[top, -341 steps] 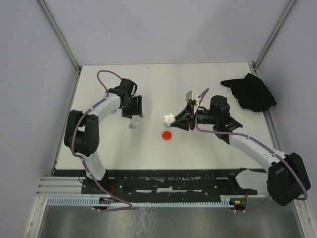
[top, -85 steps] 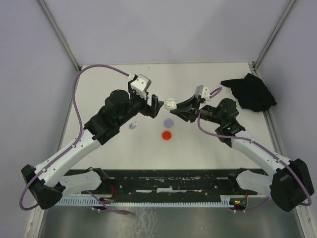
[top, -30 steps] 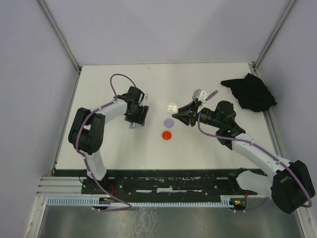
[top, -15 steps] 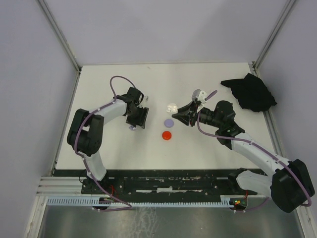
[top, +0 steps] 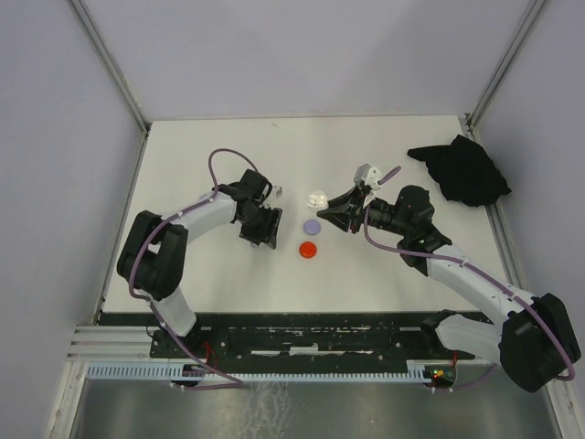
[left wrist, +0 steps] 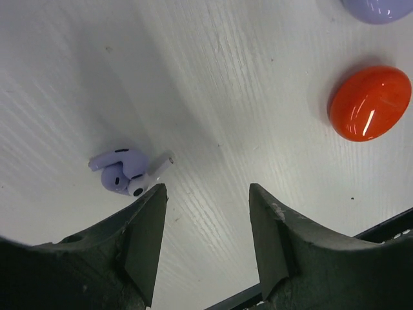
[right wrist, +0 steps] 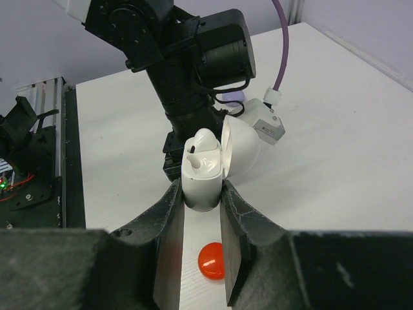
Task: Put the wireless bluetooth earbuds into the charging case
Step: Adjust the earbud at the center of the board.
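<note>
One lilac earbud (left wrist: 124, 171) lies on the table (left wrist: 258, 84) just outside the jaws of the open, empty left gripper (left wrist: 206, 197) while the right gripper (right wrist: 201, 210) clamps the open charging case (right wrist: 205, 173), so the pickup step in hand requires centring those jaws astride it, then closing.

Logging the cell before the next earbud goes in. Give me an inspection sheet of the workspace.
Surface: white table.
Job's things: lilac earbuds lying together on the table near the left pincer; white charging case, lid open, a white earbud seated inside.
Clutter: red disc, lilac disc, black cloth at far right.
Pincers: left open, empty; right pincer shut on the charging case.
Cables: purple cable along each arm.
Surroundings: plain walls; another lilac object on the table behind the left arm.
</note>
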You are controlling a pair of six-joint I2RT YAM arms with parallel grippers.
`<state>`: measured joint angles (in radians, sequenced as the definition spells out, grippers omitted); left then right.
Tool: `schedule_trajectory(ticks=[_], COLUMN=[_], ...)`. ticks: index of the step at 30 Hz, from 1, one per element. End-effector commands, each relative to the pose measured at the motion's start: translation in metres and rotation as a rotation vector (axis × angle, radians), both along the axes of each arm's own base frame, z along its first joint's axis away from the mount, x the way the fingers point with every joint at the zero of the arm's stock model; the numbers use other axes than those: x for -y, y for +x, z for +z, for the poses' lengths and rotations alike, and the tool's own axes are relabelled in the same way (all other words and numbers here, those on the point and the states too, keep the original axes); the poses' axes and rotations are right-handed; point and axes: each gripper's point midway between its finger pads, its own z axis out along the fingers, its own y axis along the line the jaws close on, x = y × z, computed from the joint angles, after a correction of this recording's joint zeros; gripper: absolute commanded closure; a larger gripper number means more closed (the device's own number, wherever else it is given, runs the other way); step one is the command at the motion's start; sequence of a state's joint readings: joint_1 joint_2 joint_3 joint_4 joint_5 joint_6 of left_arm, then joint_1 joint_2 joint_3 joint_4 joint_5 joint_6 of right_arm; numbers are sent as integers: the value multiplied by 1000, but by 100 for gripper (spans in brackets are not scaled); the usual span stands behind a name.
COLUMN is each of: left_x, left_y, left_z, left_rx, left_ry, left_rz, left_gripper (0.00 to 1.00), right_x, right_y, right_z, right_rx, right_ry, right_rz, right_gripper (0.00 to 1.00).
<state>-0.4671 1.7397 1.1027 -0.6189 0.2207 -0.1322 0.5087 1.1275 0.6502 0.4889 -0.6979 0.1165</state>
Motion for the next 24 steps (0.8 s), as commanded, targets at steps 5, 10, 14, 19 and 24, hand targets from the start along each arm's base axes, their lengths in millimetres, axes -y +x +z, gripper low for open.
schedule_trajectory(ticks=[5, 10, 14, 19, 24], left_x=[-10, -21, -24, -24, -21], left_y=[5, 20, 23, 23, 25], left_z=[28, 40, 31, 16, 11], left_rx=[89, 159, 149, 128, 122], left_ry=[5, 58, 87, 109, 101], left_rz=[116, 192, 195, 184, 173], left_gripper=[39, 42, 50, 57, 63], right_x=[-3, -3, -3, -3, -4], right_y=[0, 0, 1, 1, 2], right_z=[19, 20, 19, 19, 18], right_rx=[40, 42, 40, 41, 33], right_ry=[37, 35, 33, 30, 29], right_rz=[11, 8, 7, 9, 11], right_gripper=[98, 98, 98, 98, 98])
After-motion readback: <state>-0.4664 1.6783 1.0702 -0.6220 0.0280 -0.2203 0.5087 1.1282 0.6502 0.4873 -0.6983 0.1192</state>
